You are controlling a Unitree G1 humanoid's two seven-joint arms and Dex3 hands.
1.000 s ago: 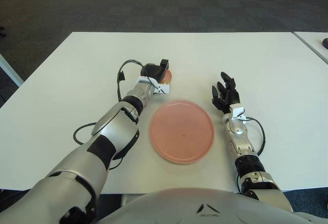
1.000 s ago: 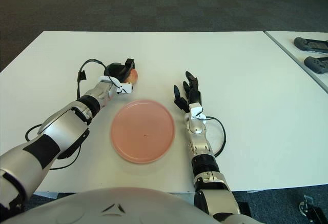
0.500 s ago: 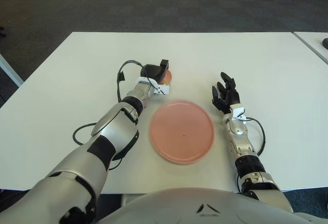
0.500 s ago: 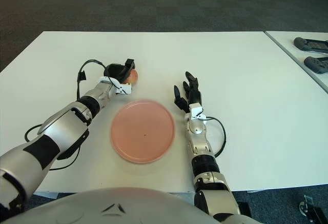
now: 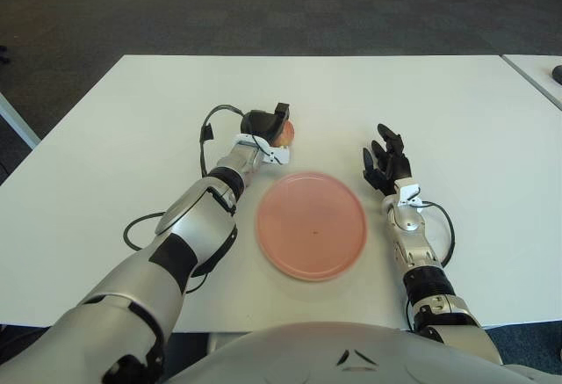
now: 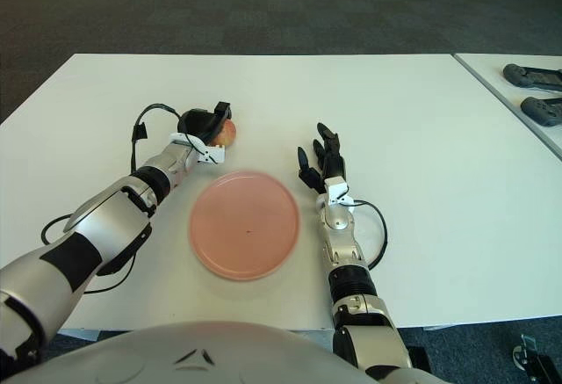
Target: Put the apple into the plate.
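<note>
Pink, flat and shallow, the plate [image 5: 311, 224] lies nearest you on the white table [image 5: 114, 138], nothing in it. Just to its right your right hand [image 5: 385, 168] rests on the table, fingers spread, holding nothing. Beyond the plate's far-left rim, your left hand [image 5: 266, 126] is curled over the apple [image 5: 285, 129], which sits on or just above the table, near the rim but outside it.

Risks, as I judge them: the grip covers only the apple's top and near side, so it could roll free on the lift. Carry it low and it may catch the rim and shove the plate. The loose cable [image 5: 207, 126] at your wrist might drag.

Apple: small, round, reddish-orange with a paler patch, mostly hidden under the fingers.
</note>
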